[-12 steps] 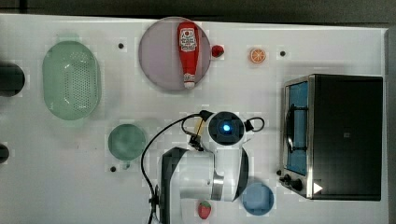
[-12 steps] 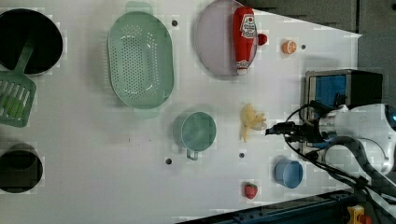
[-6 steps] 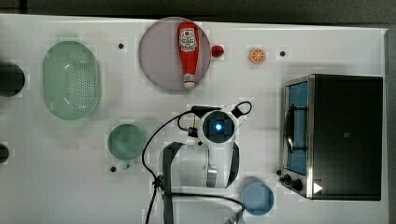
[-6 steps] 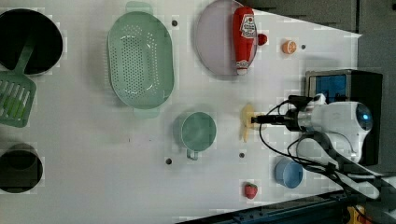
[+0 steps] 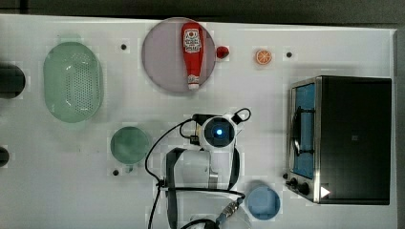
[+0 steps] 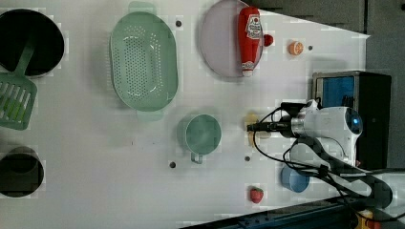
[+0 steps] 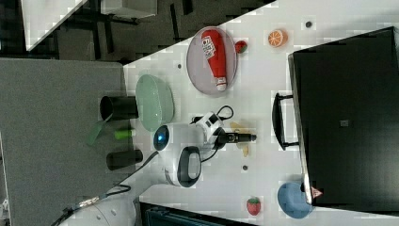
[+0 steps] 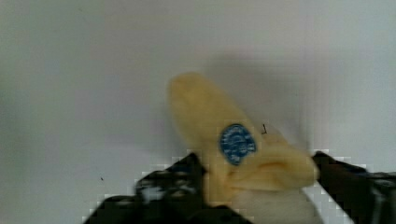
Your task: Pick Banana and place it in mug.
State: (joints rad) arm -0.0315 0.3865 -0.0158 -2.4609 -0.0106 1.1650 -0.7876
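Observation:
The banana (image 8: 224, 140), pale yellow with a blue sticker, lies on the white table (image 5: 57, 191). It peeks out beside the fingertips in the left view (image 6: 252, 119) and in the right view (image 7: 243, 148). My gripper (image 8: 259, 163) is down over it, open, with one black finger (image 8: 177, 182) on each side, close to its flaps. In the left view the gripper (image 6: 251, 127) points toward the mug. The dark teal mug (image 5: 130, 144) stands upright and empty a short way to the top view's left of my wrist (image 5: 218, 132); the left view shows the mug (image 6: 203, 135) too.
A pale green colander (image 5: 72, 81) sits at the back left in the top view. A ketchup bottle (image 5: 192, 50) lies on a grey plate (image 5: 162, 57). A toaster oven (image 5: 344, 138) fills the top view's right side. A blue cup (image 5: 263, 202), a strawberry (image 6: 257, 194) and an orange slice (image 5: 263, 57) are nearby.
The arm was already over the banana and came down onto it. The fingers have drawn closer together around it.

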